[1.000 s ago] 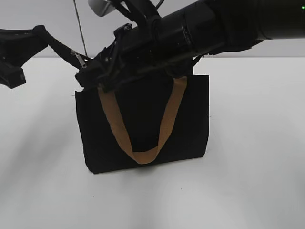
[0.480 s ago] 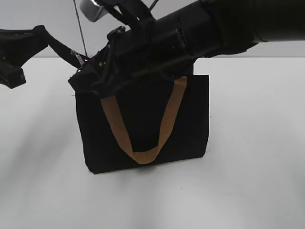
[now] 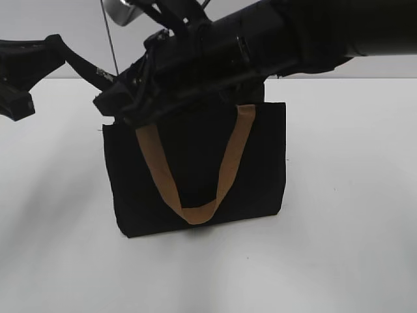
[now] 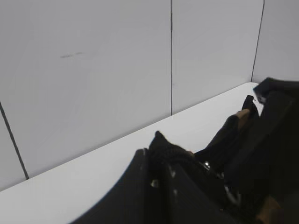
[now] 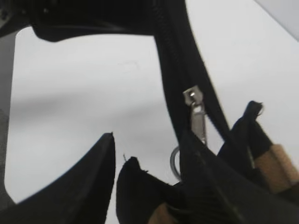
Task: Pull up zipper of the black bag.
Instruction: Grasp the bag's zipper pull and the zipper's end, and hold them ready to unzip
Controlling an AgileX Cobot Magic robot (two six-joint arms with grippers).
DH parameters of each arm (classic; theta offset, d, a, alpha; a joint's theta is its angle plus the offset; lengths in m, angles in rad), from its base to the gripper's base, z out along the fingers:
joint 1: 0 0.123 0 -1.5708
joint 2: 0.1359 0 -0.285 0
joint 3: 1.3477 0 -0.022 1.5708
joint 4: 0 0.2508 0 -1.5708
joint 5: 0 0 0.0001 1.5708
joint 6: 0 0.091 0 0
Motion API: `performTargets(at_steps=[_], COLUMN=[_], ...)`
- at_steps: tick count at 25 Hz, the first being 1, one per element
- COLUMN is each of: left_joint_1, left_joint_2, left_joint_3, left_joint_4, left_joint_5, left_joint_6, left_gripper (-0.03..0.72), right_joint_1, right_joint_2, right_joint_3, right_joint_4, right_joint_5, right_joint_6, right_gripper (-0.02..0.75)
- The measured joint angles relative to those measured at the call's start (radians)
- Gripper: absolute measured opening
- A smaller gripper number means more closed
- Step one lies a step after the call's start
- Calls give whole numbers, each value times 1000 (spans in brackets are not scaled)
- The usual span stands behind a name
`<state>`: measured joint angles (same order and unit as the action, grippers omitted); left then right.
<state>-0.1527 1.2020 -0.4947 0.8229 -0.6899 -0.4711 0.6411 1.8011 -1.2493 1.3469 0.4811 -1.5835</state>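
Black bag [image 3: 195, 176]: I am seeing it standing upright on the white tabletop [image 3: 339, 248], front panel facing the exterior camera, its base resting flat.

Tan strap [image 3: 195, 212]: it is hanging down the bag's front in a U, its low point near the bag's bottom edge.

Right gripper [image 3: 120, 107]: my right arm is reaching across over the bag's top, its tip sitting at the bag's upper left corner. I am watching the dark fingers [image 5: 93, 186] in the right wrist view at the bottom of the frame, apart from each other; whether they are pinching anything I cannot tell.

Zipper [image 5: 197, 116]: the silver pull is hanging off the black zipper line along the bag's top edge, with a small metal ring just below it; it is lying beside the right fingers, and contact is not clear.

Left gripper [image 3: 104, 77]: my left arm is out beyond the bag's upper left corner, a black strip running from its tip toward that corner. In the left wrist view the fingers [image 4: 154, 186] are dark against bunched fabric, so I cannot tell their state.

Wall [image 4: 93, 70]: pale panels are standing behind the bag.
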Motion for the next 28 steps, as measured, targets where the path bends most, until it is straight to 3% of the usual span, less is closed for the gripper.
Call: performTargets(at_steps=[19, 28], left_joint_1=[0, 0], left_joint_2=[0, 0], left_joint_3=[0, 0], left_joint_4=[0, -2], left_joint_5=[8, 17], left_joint_6=[0, 0], left_gripper=[29, 29], right_joint_1=[0, 0], right_joint_2=[-4, 8], right_joint_3=[0, 0], right_joint_4=[-62, -84], right_joint_5=[-128, -91], right_joint_6=[-1, -1], right_gripper=[359, 359])
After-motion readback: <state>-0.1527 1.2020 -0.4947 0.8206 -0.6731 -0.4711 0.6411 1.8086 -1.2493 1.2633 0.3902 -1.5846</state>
